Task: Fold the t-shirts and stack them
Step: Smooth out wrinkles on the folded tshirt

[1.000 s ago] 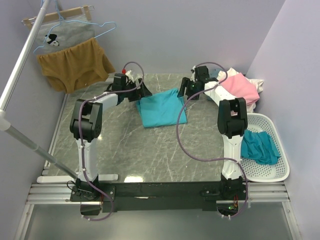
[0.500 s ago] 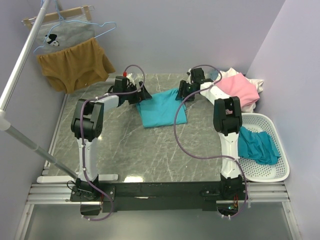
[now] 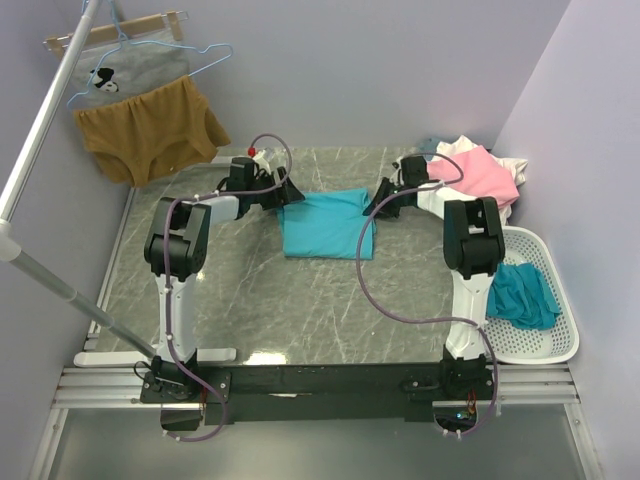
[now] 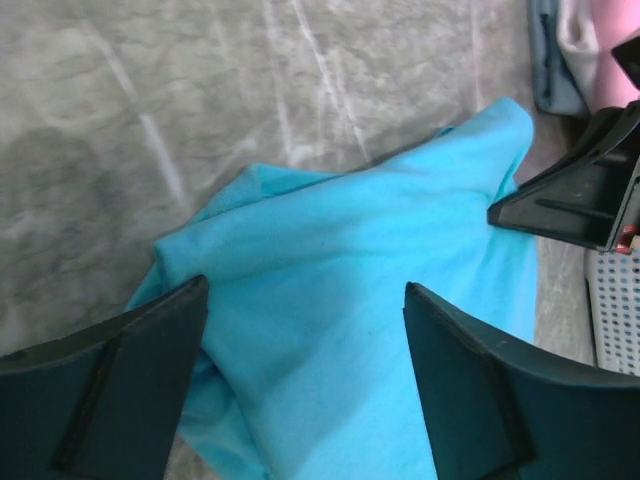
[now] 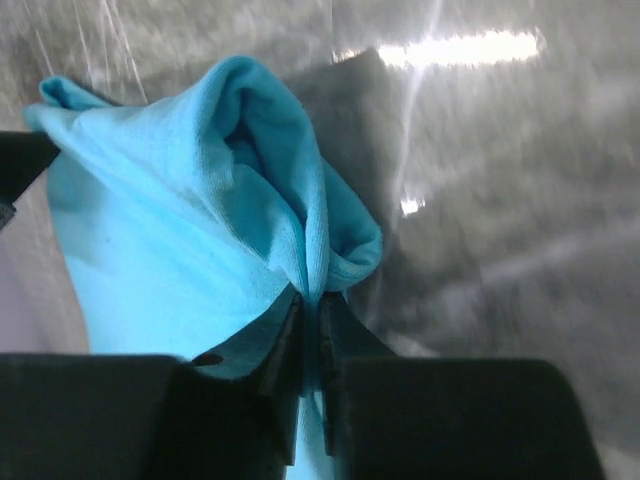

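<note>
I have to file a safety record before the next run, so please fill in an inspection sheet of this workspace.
Surface: grey marbled table.
Job's things: turquoise t-shirt lies partly folded on the far half; pink and white shirts piled at the far right corner; teal shirt in the white basket.
Clutter: nothing seen.
Grippers: left gripper open over the turquoise t-shirt's left edge; right gripper shut on a pinched fold at its right edge.
Cables: purple cables loop from both arms; the right one crosses the shirt's edge in the top view.
Surroundings: mustard-brown garment and grey printed garment on hangers far left, beside a metal pole.
</note>
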Action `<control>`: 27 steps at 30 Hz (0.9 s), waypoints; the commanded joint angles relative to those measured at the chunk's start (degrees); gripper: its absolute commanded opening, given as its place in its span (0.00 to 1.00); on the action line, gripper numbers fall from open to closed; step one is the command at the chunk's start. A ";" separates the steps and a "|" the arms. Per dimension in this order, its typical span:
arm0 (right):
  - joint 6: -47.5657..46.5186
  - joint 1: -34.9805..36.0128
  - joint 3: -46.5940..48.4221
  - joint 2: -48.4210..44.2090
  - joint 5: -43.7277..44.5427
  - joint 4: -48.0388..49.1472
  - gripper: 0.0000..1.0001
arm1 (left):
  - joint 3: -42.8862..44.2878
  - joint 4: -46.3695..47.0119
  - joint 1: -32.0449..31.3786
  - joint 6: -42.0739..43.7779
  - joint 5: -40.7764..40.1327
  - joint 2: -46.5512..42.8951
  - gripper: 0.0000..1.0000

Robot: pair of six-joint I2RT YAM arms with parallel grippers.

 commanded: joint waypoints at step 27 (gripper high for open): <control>-5.89 1.50 1.70 -4.73 -0.41 -3.58 0.66 | -18.96 0.91 -3.00 -1.45 -5.72 -13.37 0.99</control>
